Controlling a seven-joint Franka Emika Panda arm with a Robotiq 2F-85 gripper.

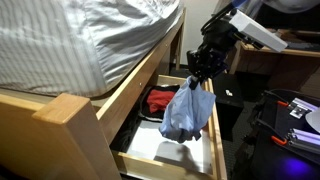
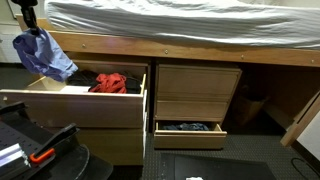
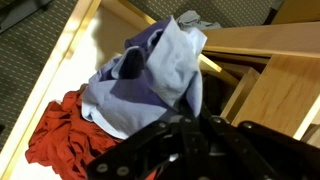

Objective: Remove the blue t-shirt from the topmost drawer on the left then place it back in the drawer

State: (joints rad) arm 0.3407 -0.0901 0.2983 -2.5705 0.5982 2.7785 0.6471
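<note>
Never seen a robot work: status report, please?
Claw shut on crumpled blue t-shirt. Shirt dangling above open wooden drawer. Red garment lies inside.

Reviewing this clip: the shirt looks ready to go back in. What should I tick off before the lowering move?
1. The hand holds the blue t-shirt: ok, the shirt hangs from it.
2. The shirt is lifted out of the topmost drawer: ok.
3. The drawer is pulled open: ok.
4. The shirt hangs over the drawer opening: ok in the wrist view.
5. There is free floor space beside the red garment: ok.
6. The grip is firm: ok, the fingers are closed on the fabric.
</note>
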